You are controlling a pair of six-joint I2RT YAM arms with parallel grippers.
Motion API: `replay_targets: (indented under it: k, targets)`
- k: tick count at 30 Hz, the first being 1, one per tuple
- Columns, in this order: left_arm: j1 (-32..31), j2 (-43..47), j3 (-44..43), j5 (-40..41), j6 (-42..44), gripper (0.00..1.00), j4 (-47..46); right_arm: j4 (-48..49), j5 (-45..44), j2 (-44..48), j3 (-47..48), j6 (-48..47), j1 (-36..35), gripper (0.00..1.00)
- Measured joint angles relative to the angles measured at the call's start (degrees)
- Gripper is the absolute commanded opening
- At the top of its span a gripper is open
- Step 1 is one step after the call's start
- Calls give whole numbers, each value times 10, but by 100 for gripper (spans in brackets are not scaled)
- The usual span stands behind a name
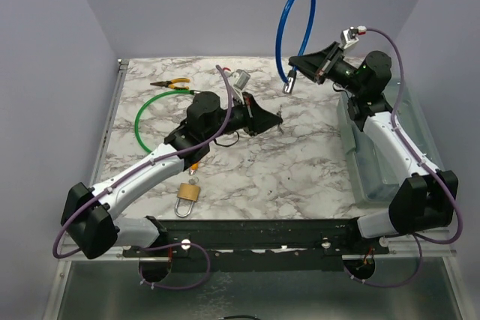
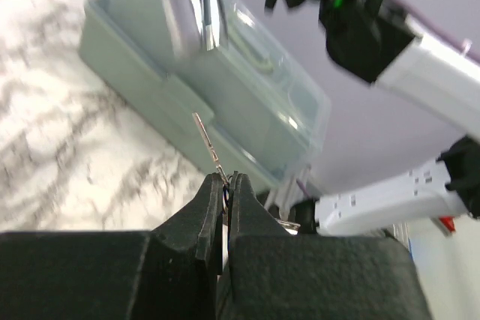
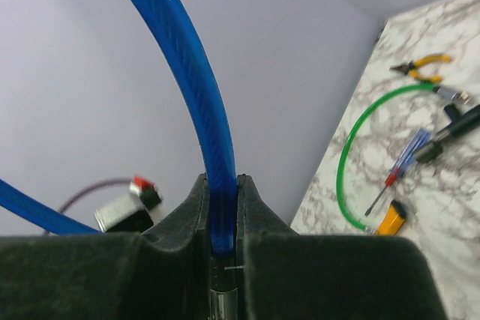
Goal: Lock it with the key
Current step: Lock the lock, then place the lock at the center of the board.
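The left gripper pinches a slim silver key by its head, the blade jutting out from the closed fingers, above the middle of the marble table. Opposite it, the right gripper is clenched around a blue cable lock, holding its loop upright in the air over the table's far right side. The cable's metal end hangs near the key but apart from it. A clear plastic bin sits beneath the right arm. A green cable, yellow-handled pliers and a screwdriver lie at far left. A brass padlock rests near the front edge.
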State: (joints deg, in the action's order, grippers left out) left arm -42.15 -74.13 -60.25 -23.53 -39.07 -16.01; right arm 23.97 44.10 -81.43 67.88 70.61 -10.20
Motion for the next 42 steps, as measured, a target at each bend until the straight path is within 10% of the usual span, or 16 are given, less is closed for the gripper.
replay_targets:
  k: [17,42]
  targets:
    - [-42,18,21,30,45,0,129,19,-68,-5,24,-21,42,1]
    - [193,65,32,62,99,0,136,-336,-223,-221,156,-291,4,1]
